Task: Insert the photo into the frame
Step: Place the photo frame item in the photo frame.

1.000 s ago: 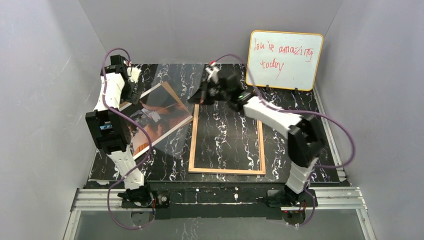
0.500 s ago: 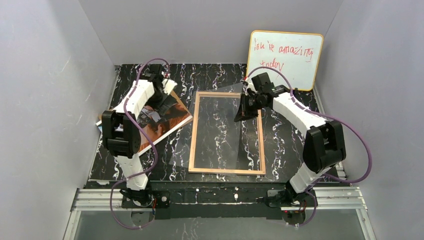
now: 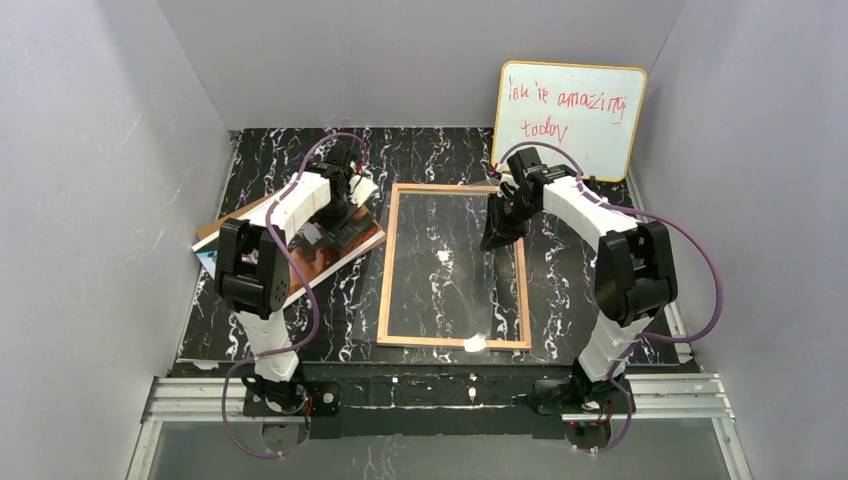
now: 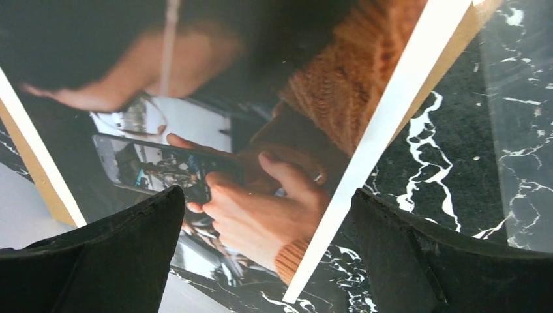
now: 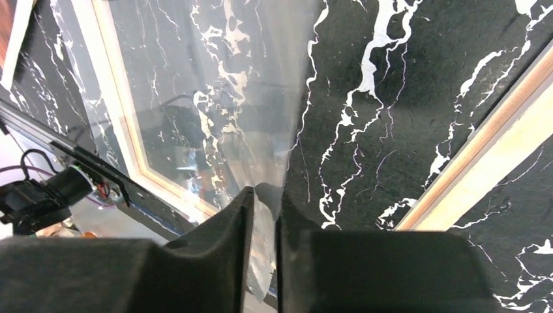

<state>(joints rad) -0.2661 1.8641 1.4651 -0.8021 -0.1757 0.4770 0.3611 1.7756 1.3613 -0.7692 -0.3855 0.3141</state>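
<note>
Marble table [image 3: 560, 290]: frame [image 3: 385, 270] lay back-up at centre, photo [image 4: 261, 130] by left edge. Your left gripper [image 4: 266, 195] hung spread over photo, presumably to lift it. Right gripper [image 5: 264, 195] straddled pane [image 5: 215, 98] edge, jaws nearly together; whether pinching, cannot tell.

Red handwriting on the orange-rimmed whiteboard [image 3: 570, 120] at the back reads "You're amazing today", on two lines

1. You have one frame [image 3: 384, 270].
2. You have one photo [image 4: 274, 117].
3. You have one tan backing board [image 4: 45, 186].
4. You have one clear pane [image 5: 215, 104].
5. You have one whiteboard [image 3: 570, 120].
6. You have two arms: the left arm [image 3: 262, 333] and the right arm [image 3: 600, 348].
7. You have two hands: the left hand [image 4: 267, 261] and the right hand [image 5: 264, 222].
8. You have one black marbled tabletop [image 3: 580, 300].
</note>
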